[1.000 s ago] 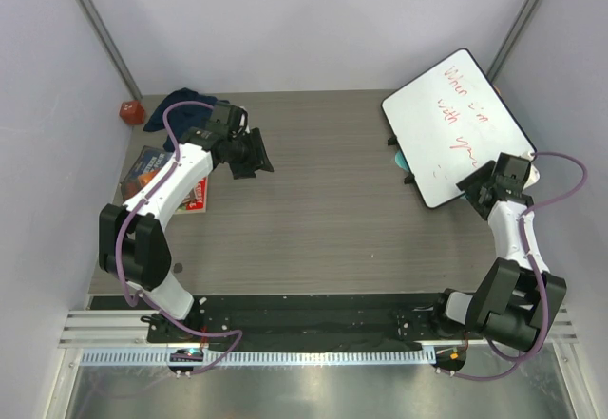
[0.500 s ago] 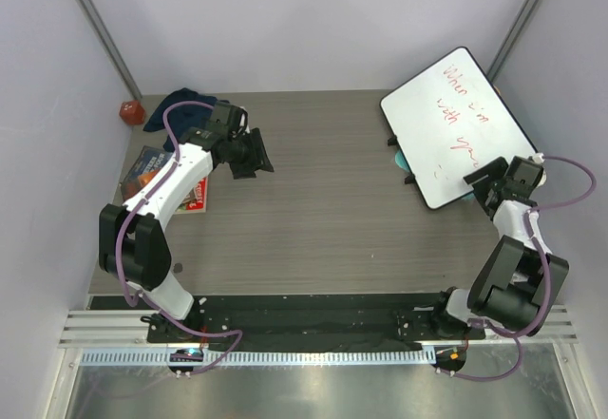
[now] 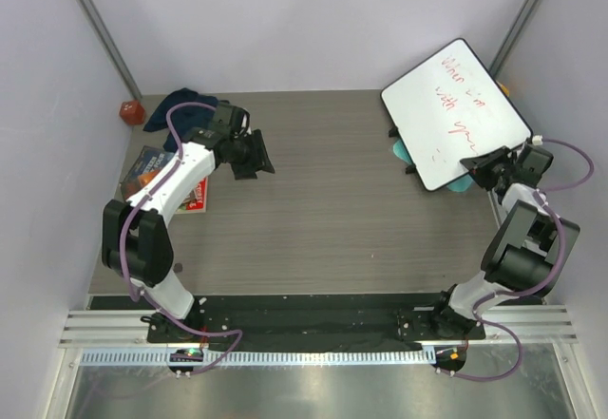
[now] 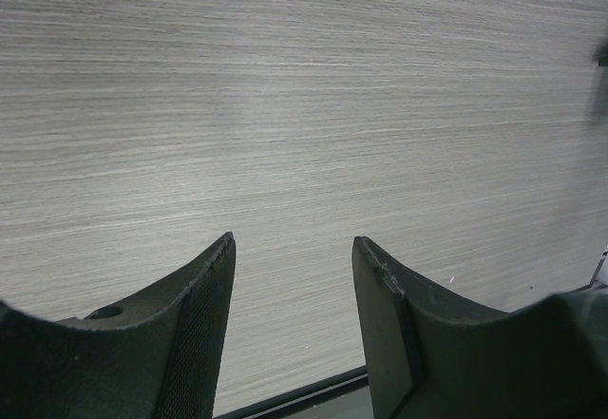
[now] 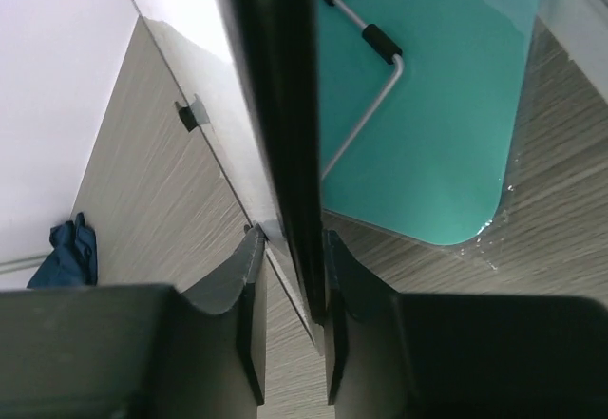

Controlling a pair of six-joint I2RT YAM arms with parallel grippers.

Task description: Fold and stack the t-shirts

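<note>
A crumpled dark navy t-shirt (image 3: 180, 104) lies at the back left corner of the table; it also shows far off in the right wrist view (image 5: 65, 253). My left gripper (image 3: 258, 156) hovers just right of it, open (image 4: 293, 243), with only bare tabletop between the fingers. At the right edge, my right gripper (image 3: 480, 164) holds the lower rim of a whiteboard (image 3: 456, 115). The board's dark edge (image 5: 275, 105) runs between the closed jaws (image 5: 290, 238). A flat teal board (image 5: 427, 105) lies under the whiteboard, partly showing from above (image 3: 460, 184).
A red object (image 3: 130, 111) sits in the back left corner. Printed booklets (image 3: 152, 167) lie along the left side under the left arm. A wire stand (image 5: 370, 105) crosses the teal board. White walls enclose the table on three sides.
The right arm moved toward the back and its jaws closed on the whiteboard's lower rim. The board shifted back, baring the teal board. The left arm stayed put.
</note>
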